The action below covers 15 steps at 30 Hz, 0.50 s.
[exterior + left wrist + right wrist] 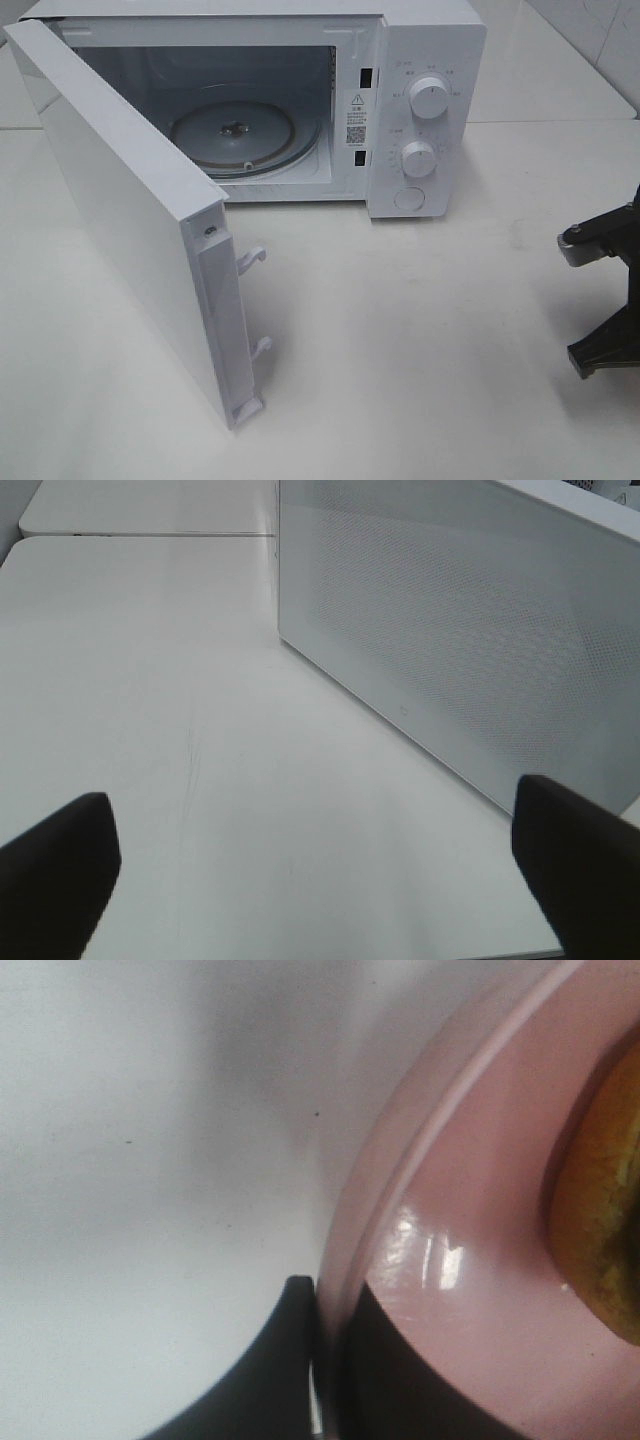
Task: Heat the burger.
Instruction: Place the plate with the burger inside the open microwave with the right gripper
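The burger (600, 1220) shows only in the right wrist view, as a golden-brown edge resting on a glossy pink plate (470, 1210). My right gripper (330, 1360) is shut on the plate's rim, one dark finger (280, 1360) outside it and the other over the plate. The burger is outside the exterior view, where only part of my right arm (605, 290) and a sliver of the plate show at the right edge. My left gripper (320, 880) is open and holds nothing, its two dark fingertips (60, 870) spread wide above the table.
A white microwave (420, 100) stands at the back, its door (130, 200) swung wide toward the front left. Its glass turntable (235, 135) is bare. The microwave's perforated door (470, 630) lies just ahead of my left gripper. The white tabletop (420, 350) stretches in front.
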{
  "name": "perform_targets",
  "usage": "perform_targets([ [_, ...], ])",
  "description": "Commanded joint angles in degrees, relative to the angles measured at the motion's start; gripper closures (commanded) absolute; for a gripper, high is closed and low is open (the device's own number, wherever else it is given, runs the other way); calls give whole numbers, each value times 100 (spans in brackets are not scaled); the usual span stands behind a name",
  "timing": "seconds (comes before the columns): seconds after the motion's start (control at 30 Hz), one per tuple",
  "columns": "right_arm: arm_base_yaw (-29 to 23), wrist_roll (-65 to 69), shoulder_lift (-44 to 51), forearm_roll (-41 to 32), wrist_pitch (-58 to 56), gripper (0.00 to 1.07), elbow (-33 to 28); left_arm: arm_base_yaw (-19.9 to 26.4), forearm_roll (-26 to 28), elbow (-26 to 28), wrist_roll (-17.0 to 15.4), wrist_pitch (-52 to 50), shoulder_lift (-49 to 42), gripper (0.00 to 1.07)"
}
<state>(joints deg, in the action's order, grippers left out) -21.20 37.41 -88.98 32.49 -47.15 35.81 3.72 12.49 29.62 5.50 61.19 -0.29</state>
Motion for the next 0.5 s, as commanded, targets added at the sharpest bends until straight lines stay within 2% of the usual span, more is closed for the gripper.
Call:
perform_targets([
  [0.03,-138,17,195,281,-395,107,-23,-6,23,0,11,-46,-29,7],
  [0.5,-1049,-264,854,235,-882,107,-23,-6,23,0,11,-46,-29,7],
])
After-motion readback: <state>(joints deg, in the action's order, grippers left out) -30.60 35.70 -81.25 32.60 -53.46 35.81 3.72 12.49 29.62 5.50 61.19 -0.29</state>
